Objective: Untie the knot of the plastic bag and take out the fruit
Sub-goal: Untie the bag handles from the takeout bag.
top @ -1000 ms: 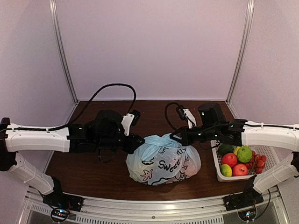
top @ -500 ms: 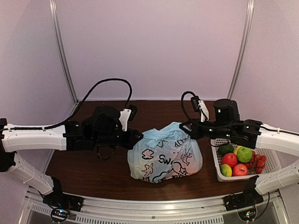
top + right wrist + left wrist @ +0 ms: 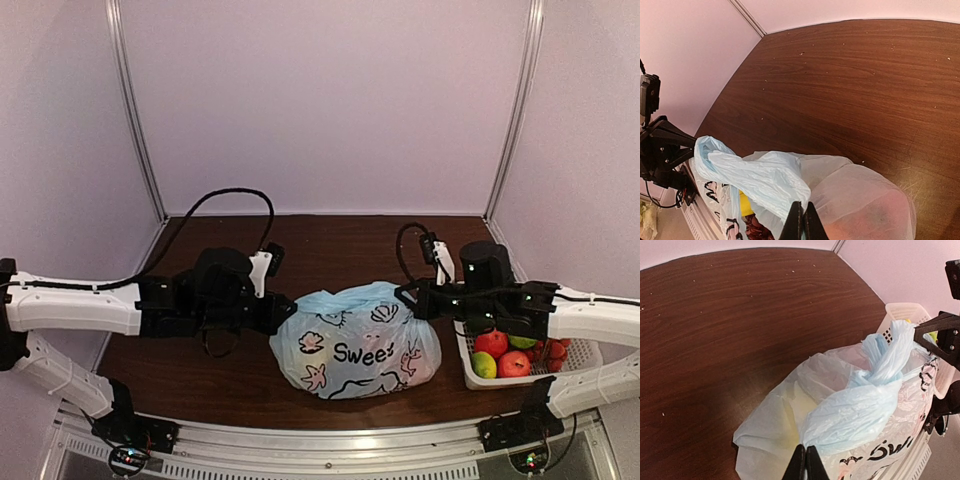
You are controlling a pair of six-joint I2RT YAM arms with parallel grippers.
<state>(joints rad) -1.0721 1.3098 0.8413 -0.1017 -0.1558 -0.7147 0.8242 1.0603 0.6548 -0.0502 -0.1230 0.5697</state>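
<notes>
The left arm point(image 3: 80, 305) and right arm point(image 3: 595, 303) reach inward, low over the bench point(image 3: 200, 370). The left gripper point(image 3: 805, 464) and right gripper point(image 3: 801, 220) are each clenched on the plastic bag point(image 3: 355, 345) at mid-bench (knot point(image 3: 879, 374) already undone). Fruit point(image 3: 745, 203) shows dimly inside. Just right, a white basket point(image 3: 585, 350) holds red and green pieces point(image 3: 514, 363).
</notes>
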